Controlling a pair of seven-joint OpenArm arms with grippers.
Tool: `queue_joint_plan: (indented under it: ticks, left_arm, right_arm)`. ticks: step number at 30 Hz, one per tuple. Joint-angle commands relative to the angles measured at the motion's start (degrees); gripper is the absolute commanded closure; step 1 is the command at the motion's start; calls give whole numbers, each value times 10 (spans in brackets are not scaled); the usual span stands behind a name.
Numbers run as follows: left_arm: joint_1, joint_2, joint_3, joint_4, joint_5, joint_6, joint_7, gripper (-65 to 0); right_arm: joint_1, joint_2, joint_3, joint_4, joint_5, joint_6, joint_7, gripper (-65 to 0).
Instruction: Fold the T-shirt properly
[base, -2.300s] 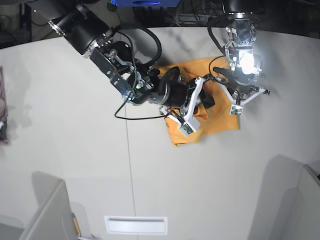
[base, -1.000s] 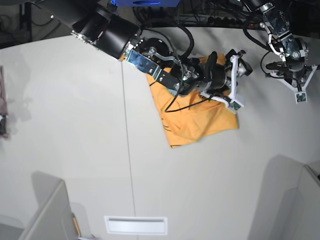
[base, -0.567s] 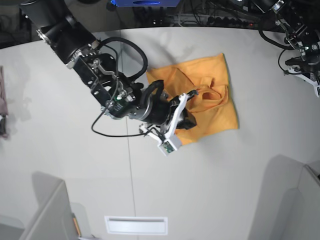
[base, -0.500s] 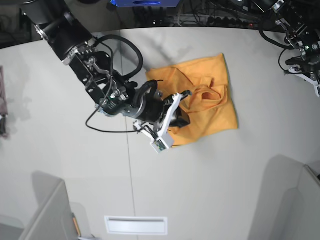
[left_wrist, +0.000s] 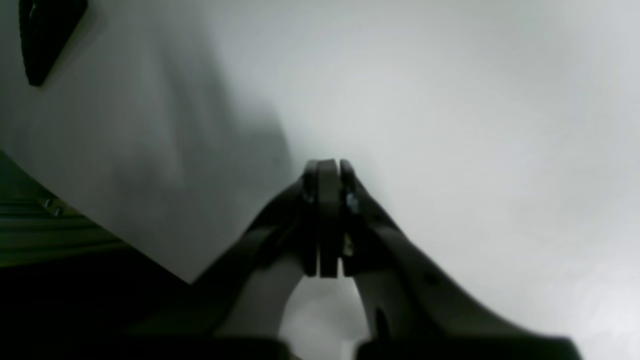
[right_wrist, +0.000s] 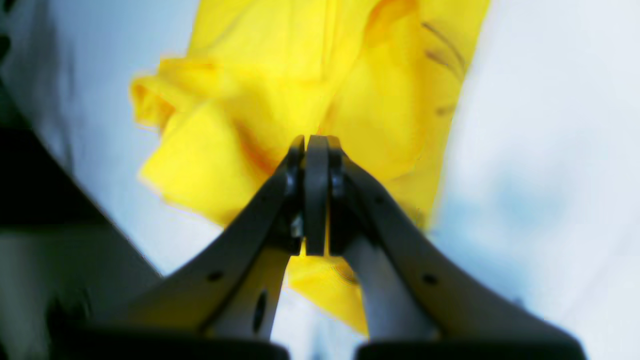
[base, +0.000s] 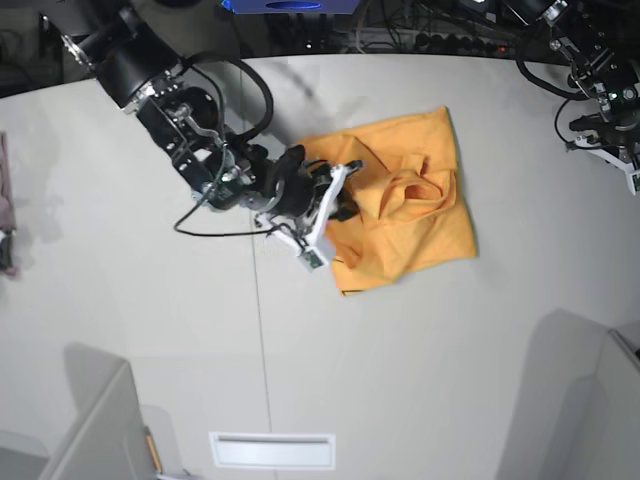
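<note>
The T-shirt (base: 405, 215) is lying on the pale bench (base: 150, 330), folded into a rough rectangle in the upper middle of the base view, with a bunched, raised fold near its centre and a lower edge that is lifting slightly at the left corner. The right end effector (base: 340, 200) is hovering at the shirt's left edge, its arm reaching in from the upper left of the base view with a black cable looping beneath it. In the right wrist view its jaws are pressing together with no cloth between them, tips (right_wrist: 310, 150) pointing over the crumpled yellow-orange fabric (right_wrist: 300, 100), where a few thin dark print lines are showing near the upper right edge. Whether the tips are touching the shirt I cannot tell. The left end effector (left_wrist: 325, 172) is sitting well apart from the shirt, at the far right edge of the base view (base: 620, 160), over bare bench. Its jaws are likewise closed together on nothing, seen against plain grey surface in the left wrist view. A pinkish cloth (base: 4, 200) is lying at the far left edge of the bench, well away from both arms.
</note>
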Motion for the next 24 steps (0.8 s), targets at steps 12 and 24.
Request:
queue_joint_plan:
  ticks: [12, 24]
  left_arm:
    - [-4, -12, -5, 8, 0, 0, -8, 0]
    - [-4, -13, -5, 7, 2, 0, -8, 0]
  right_arm:
    - [6, -29, -162, 39, 11, 0, 10, 0]
    - [26, -25, -108, 69, -29, -144, -4, 0]
